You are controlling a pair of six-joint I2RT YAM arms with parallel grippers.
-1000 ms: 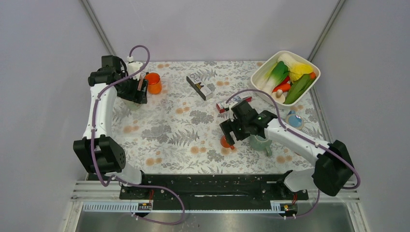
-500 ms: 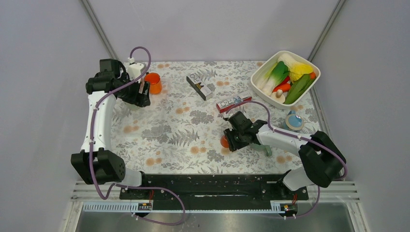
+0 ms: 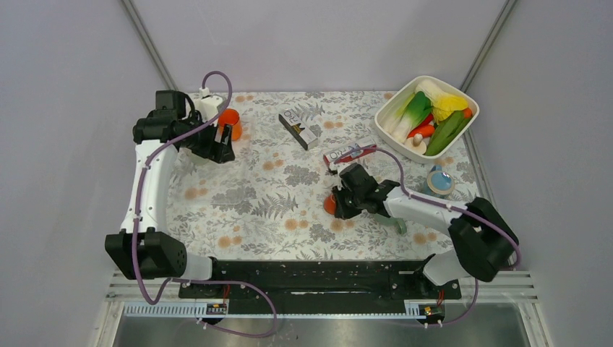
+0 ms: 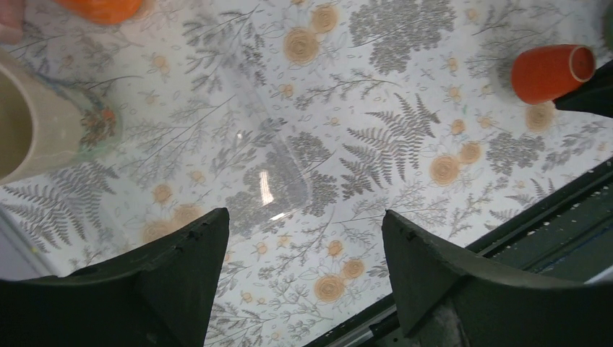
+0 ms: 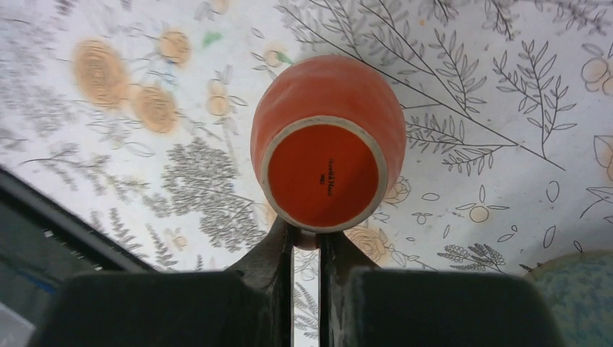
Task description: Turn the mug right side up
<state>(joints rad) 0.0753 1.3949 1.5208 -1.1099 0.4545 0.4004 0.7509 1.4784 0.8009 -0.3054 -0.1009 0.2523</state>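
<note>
We read the orange mug (image 5: 325,152) as ceramic: smooth satin body, glossier base inside a pale unglazed foot ring. We log the surface (image 4: 267,181) as a printed floral sheet, smooth, with a shiny glare streak. Left claw (image 4: 303,217) fingers (image 4: 173,282) look like matt black plastic, slightly grainy. Cream cup (image 4: 29,123) is glazed; veg bin (image 3: 471,96) is smooth white plastic.

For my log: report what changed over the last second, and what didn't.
The right gripper, shut on the orange mug, carried it slightly left as its arm folded lower. The left gripper, open, swung right. The vegetable bowl and black box stayed.
</note>
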